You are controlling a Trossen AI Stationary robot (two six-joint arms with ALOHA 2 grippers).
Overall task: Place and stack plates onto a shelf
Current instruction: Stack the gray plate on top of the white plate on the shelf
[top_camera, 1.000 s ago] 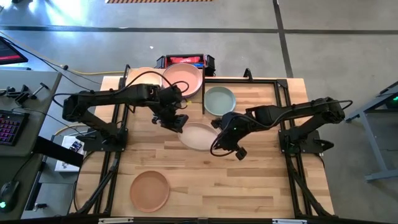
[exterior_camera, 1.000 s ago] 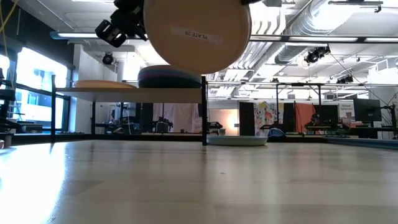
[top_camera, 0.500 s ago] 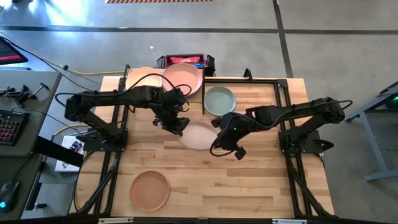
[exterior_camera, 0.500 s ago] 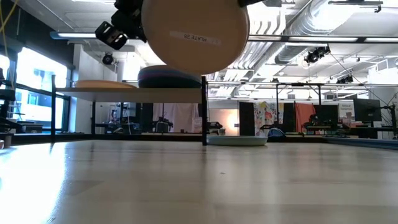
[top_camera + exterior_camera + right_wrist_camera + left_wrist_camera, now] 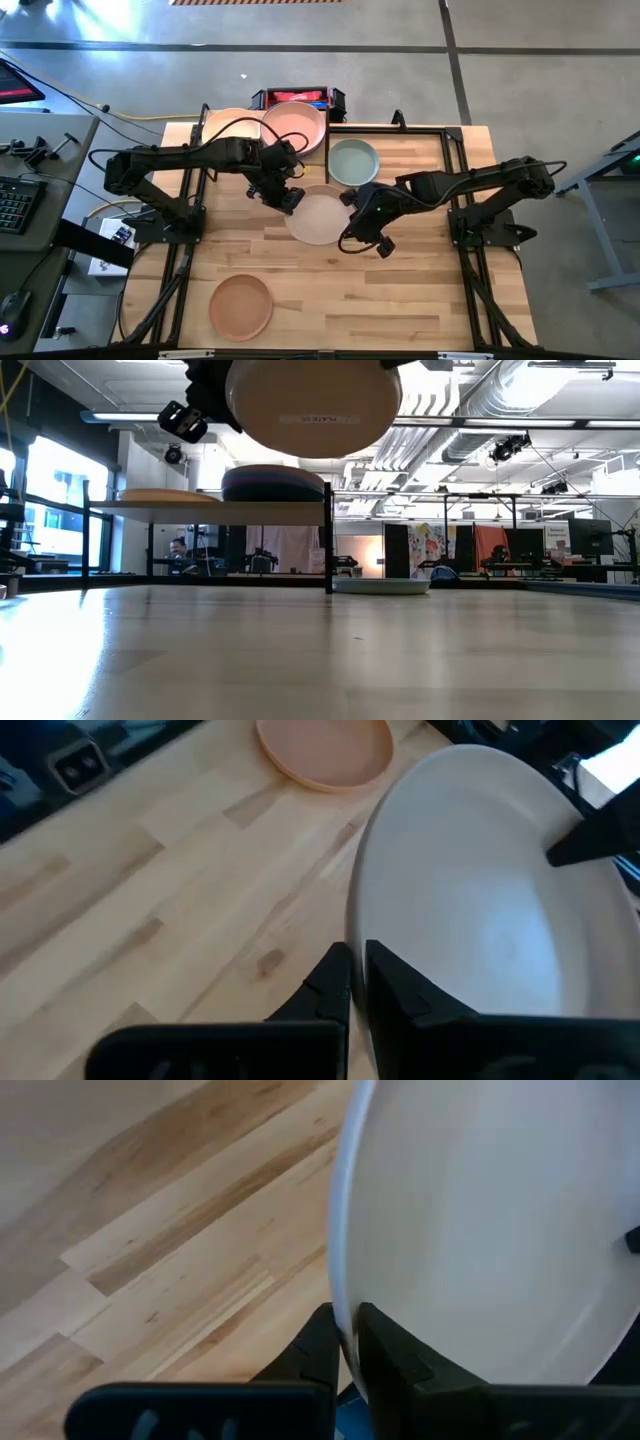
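Note:
A beige plate [image 5: 318, 214] hangs above the middle of the table, and both grippers are shut on its rim. My left gripper [image 5: 291, 199] is at its left edge and my right gripper [image 5: 349, 214] at its right edge. In the low view the plate [image 5: 313, 405] hangs higher than the shelf [image 5: 200, 506]. The shelf stands at the far left. It carries a peach plate [image 5: 230, 124] and a salmon pink plate [image 5: 296, 126] that tops a stack [image 5: 272, 482]. My left gripper pinches the plate's rim [image 5: 340, 1280] between its two fingers, one above and one below, coming from the table's left. The plate is lifted clear. My right gripper pinches the opposite rim [image 5: 358, 920] the same way, from the table's right. The plate hangs between the two, slightly tilted.
A pale grey-green plate [image 5: 354, 162] lies on the table to the right of the shelf, beyond the held plate. A terracotta plate [image 5: 240, 306] lies near the front left. A black frame [image 5: 440, 130] runs along the table's far and right sides.
My left gripper has stayed at the beige plate's left edge and shut on its rim. The plate, which stood steeply tilted in my right gripper, has tipped toward level and stayed lifted clear.

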